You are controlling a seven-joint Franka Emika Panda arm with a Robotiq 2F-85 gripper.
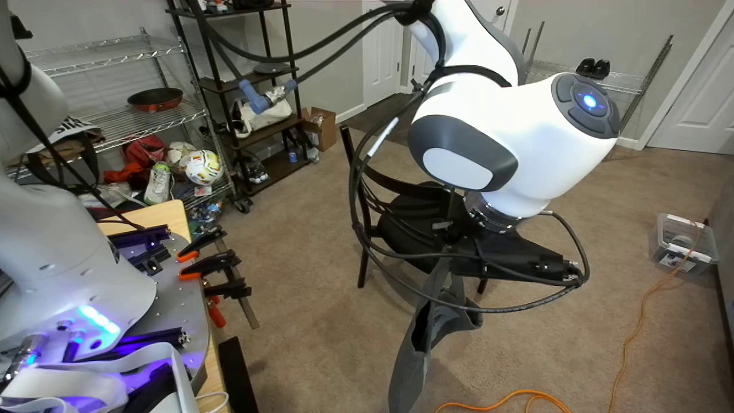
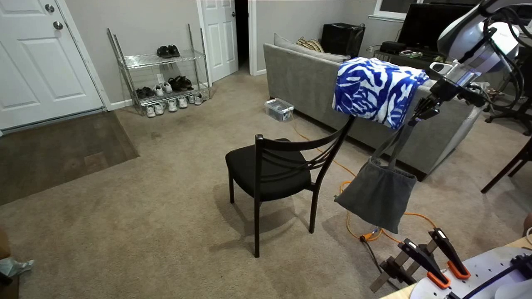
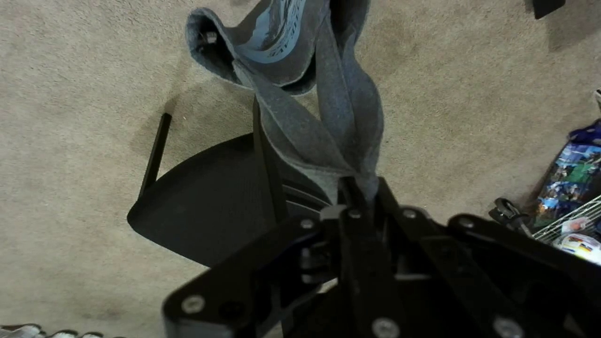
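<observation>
My gripper (image 3: 360,190) is shut on the straps of a dark grey cloth bag (image 3: 300,47) in the wrist view. The bag hangs below the fingers with its mouth partly open and a light print showing. The gripper also shows in an exterior view (image 2: 417,118), with the bag (image 2: 378,195) hanging above the carpet. In an exterior view the bag (image 1: 410,361) hangs below the arm, and the fingertips are hard to make out there. A black chair (image 2: 274,174) stands beside the bag; its seat (image 3: 206,202) and backrest lie below the gripper in the wrist view.
A grey sofa (image 2: 307,79) has a blue and white cloth (image 2: 370,89) over its back. A clear plastic box (image 2: 279,109) and an orange cord (image 2: 345,182) lie on the floor. Clamps (image 1: 209,264) stick out from the table edge. Wire shelves (image 1: 132,120) stand by the wall.
</observation>
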